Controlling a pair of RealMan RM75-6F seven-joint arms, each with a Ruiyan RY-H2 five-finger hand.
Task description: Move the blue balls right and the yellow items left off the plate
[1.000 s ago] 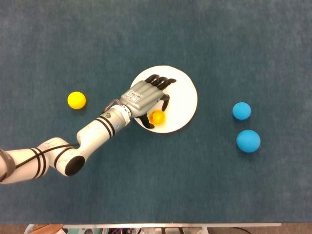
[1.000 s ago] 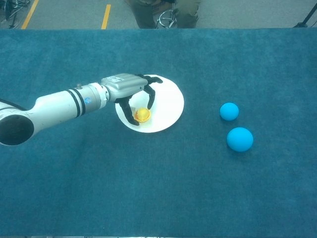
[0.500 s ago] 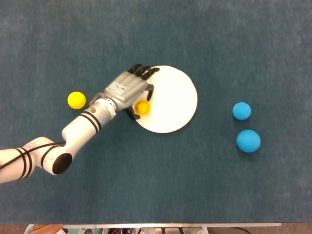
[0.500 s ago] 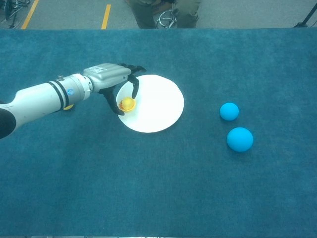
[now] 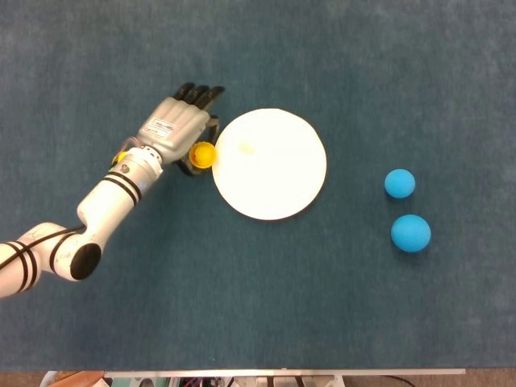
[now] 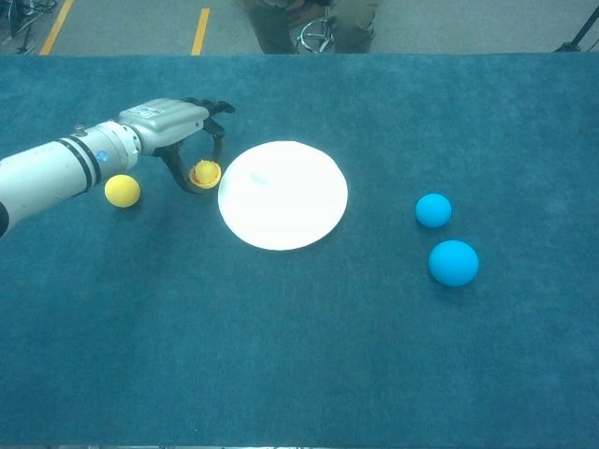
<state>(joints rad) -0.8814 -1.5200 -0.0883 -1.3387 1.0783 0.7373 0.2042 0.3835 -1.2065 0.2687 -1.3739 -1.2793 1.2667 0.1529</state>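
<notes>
Furthest left a yellow ball (image 6: 122,190) lies on the counter (image 6: 299,355), and just right of it the left hand (image 6: 178,126) pinches a small yellow item (image 6: 205,173) beside the white plate (image 6: 283,195), whose left rim it seems to have cleared. Released here, the item could roll back against that rim or bump the nearby ball; open counter lies in front of it. Two blue balls (image 6: 433,210) (image 6: 453,262) rest well right of the plate.

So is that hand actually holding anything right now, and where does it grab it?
The left hand pinches the small yellow item between its dark fingertips, gripping its sides, just left of the white plate. The right hand is not in view.
</notes>
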